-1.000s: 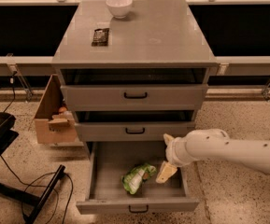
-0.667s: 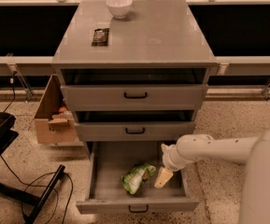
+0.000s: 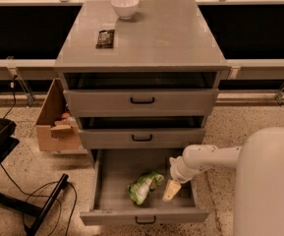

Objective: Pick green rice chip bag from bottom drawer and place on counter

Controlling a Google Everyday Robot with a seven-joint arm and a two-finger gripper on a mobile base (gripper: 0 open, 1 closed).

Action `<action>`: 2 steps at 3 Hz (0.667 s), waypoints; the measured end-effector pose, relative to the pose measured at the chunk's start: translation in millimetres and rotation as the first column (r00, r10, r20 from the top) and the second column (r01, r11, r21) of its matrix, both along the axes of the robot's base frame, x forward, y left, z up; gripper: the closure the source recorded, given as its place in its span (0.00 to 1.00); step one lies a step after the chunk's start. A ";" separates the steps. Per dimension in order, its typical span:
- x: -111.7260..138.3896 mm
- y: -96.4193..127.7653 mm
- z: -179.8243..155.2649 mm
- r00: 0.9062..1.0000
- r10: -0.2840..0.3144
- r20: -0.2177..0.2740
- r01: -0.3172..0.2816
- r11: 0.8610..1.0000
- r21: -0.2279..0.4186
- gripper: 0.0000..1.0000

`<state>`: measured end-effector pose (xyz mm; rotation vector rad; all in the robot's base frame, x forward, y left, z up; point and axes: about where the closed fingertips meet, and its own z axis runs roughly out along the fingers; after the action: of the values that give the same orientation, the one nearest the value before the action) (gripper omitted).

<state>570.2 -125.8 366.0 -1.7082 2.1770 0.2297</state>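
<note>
The bottom drawer [image 3: 107, 181] is pulled open. The green rice chip bag [image 3: 144, 186] lies on its floor near the middle front. My gripper [image 3: 171, 191] reaches down into the drawer on the white arm, its pale fingertip end just right of the bag and apart from it. The counter [image 3: 166, 36] is the grey top of the cabinet above.
A white bowl [image 3: 125, 7] and a dark flat packet [image 3: 105, 38] sit on the counter. The two upper drawers [image 3: 141, 102] are slightly open. A cardboard box [image 3: 55, 124] stands left of the cabinet. A black chair base and cables [image 3: 28, 200] lie at lower left. My white arm fills the lower right.
My arm has drawn in toward my body and the gripper has moved slightly left and deeper into the drawer, closer to the bag. The bag has not moved.
</note>
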 end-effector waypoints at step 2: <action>42.3 -19.9 -82.7 0.998 0.062 -0.001 -0.062 0.997 -0.041 0.00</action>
<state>612.6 -145.6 283.3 -1.8002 2.1441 0.2026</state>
